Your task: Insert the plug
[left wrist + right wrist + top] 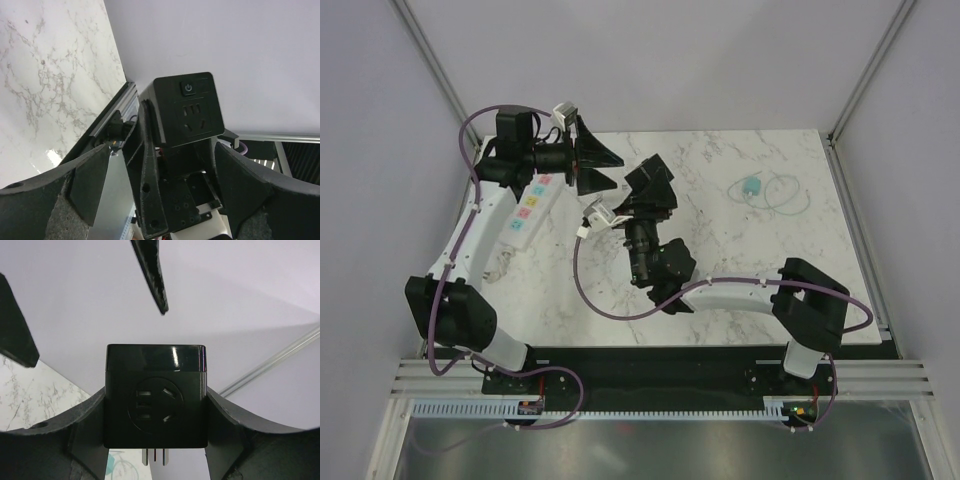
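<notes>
The left arm (470,250) ran alongside the power strip (527,212). Its wrist hung level over the strip's far end, and the left gripper (605,168) pointed away from the strip, fingers spread wide, holding nothing. The right arm (740,292) bent toward the strip. The right gripper (653,190), just beyond the left gripper, clamped a black plug cube (155,395).

Surface: white grey-veined marble-pattern tabletop (740,270) | Item: small teal plastic piece (752,187), far right area | Cord: thin pale-teal looped cable (788,197), flat just beside it
</notes>
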